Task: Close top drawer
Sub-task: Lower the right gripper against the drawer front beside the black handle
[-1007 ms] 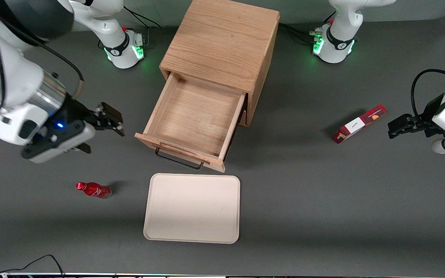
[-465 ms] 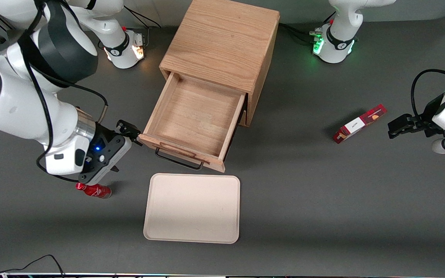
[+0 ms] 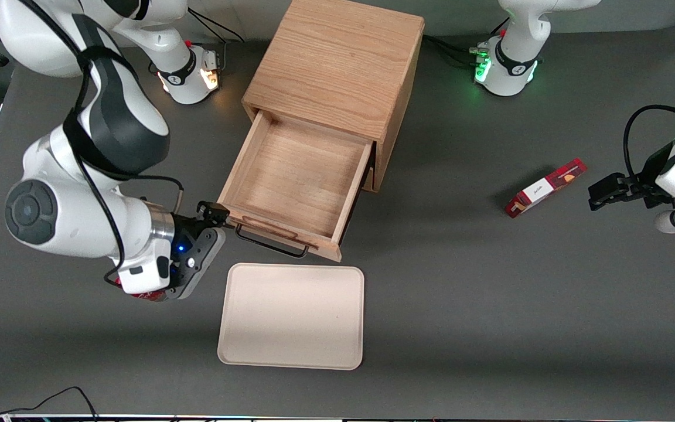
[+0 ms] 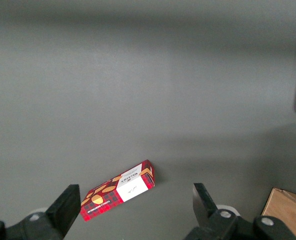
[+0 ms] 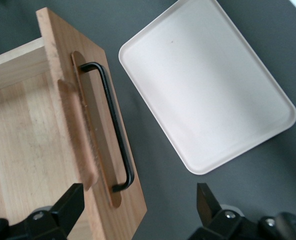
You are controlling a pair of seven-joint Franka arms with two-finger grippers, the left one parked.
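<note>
Oak-fronted, the top drawer (image 3: pixel 293 176) stands pulled out of its cabinet (image 3: pixel 337 64), its front corner at the tips of the gripper (image 3: pixel 215 214), whose fingers (image 5: pixel 208 202) are spread wide and hold nothing; a cream tray (image 3: pixel 292 316) lies just beside.

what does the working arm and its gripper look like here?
White glossy arm links with black joint bands and a silver wrist ring; black cables run alongside. The gripper, at the top drawer front's corner, is black and white with a blue LED and dark jaws.

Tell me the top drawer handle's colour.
Black handle on the light oak top drawer; clearest in right wrist view.
</note>
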